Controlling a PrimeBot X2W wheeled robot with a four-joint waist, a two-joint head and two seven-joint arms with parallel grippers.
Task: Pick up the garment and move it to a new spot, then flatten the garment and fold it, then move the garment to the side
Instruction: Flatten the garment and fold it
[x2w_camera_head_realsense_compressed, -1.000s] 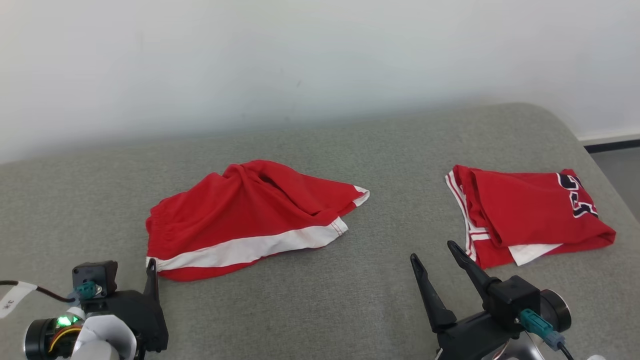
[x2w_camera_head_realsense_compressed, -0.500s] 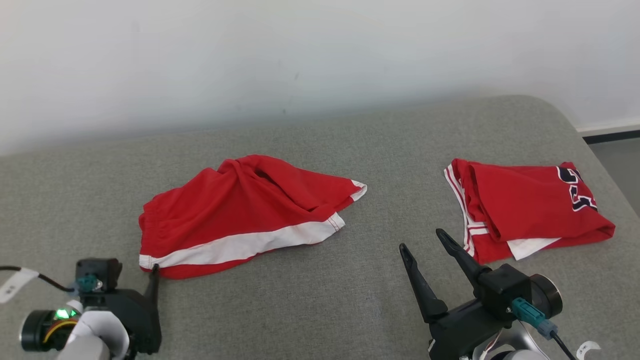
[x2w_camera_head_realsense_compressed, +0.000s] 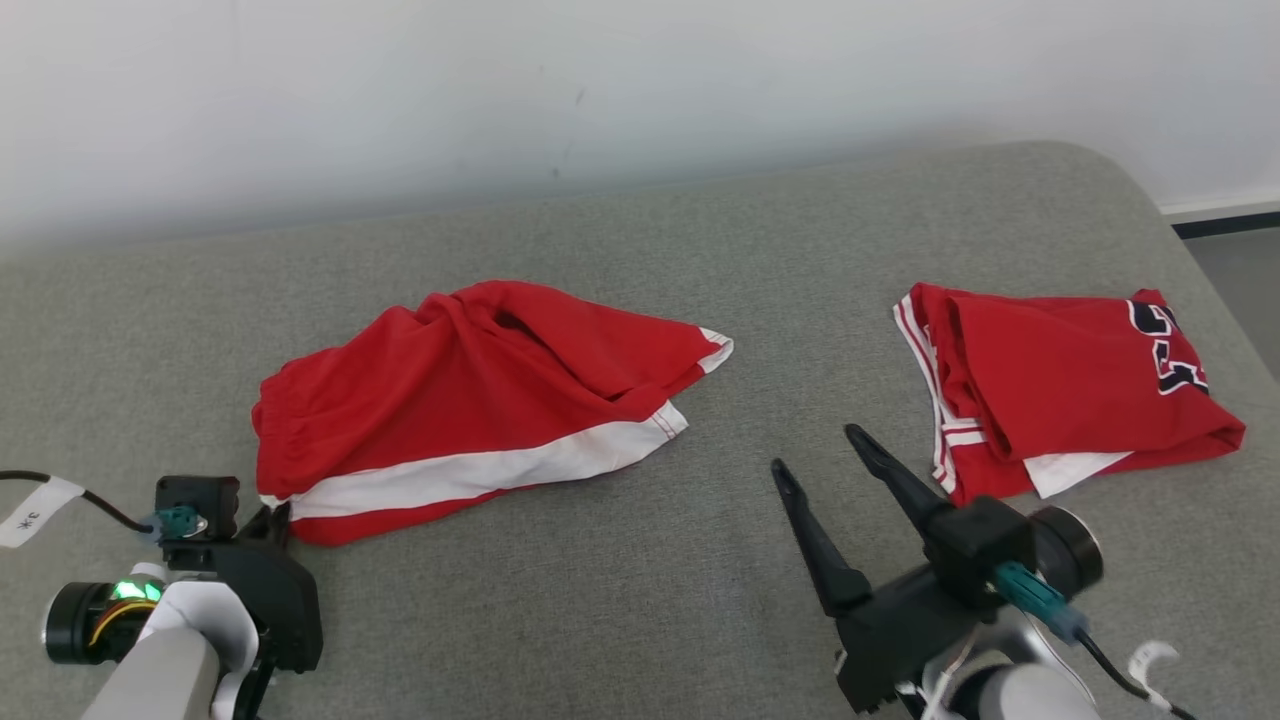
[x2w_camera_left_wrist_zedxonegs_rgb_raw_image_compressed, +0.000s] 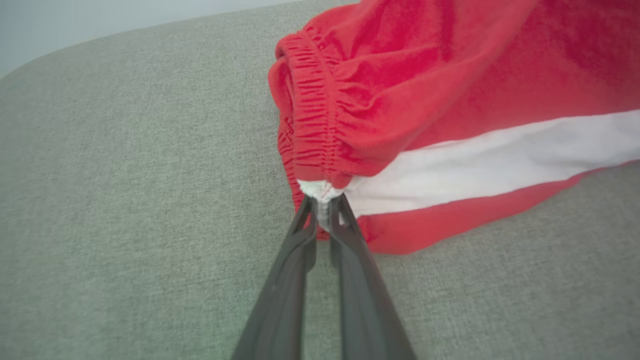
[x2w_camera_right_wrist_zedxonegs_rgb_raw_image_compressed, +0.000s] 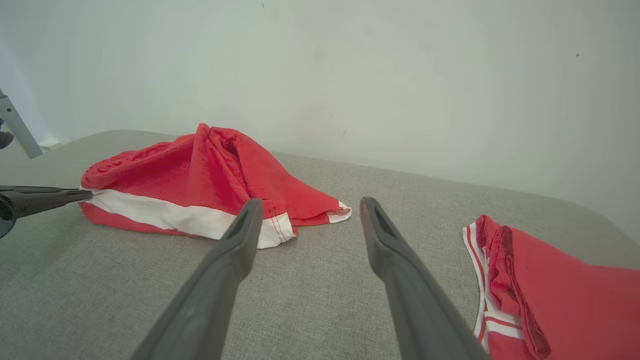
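Left end effector (x2w_camera_left_wrist_zedxonegs_rgb_raw_image_compressed: 323, 202) is clamped on the near-left corner of the red shorts (x2w_camera_head_realsense_compressed: 460, 400). Its two dark fingers (x2w_camera_left_wrist_zedxonegs_rgb_raw_image_compressed: 295, 280) are drawn together around the white tip where the side stripe meets the gathered waistband. The shorts lie crumpled on the grey fabric-covered bench (x2w_camera_head_realsense_compressed: 640, 600), left of centre. Their waistband is at the left and the leg hems point right and far. A loose fold humps up in the middle, and the white stripe (x2w_camera_head_realsense_compressed: 480, 470) runs along the near edge.

We see the right end effector (x2w_camera_head_realsense_compressed: 815, 450) with its fingers spread well apart and nothing between them. It sits at the near right, pointing towards the far side and clear of both cloths. Bare grey bench lies between it and the shorts' hems.

A folded red jersey (x2w_camera_head_realsense_compressed: 1070, 380) with white trim and dark lettering lies at the right, well apart from the shorts. Its near-left edge is just beside the right end effector's outer finger in the head view. A pale wall (x2w_camera_head_realsense_compressed: 600, 80) rises behind the far edge of the bench. A cable with a white tag (x2w_camera_head_realsense_compressed: 35, 510) trails from the left wrist at the near left.
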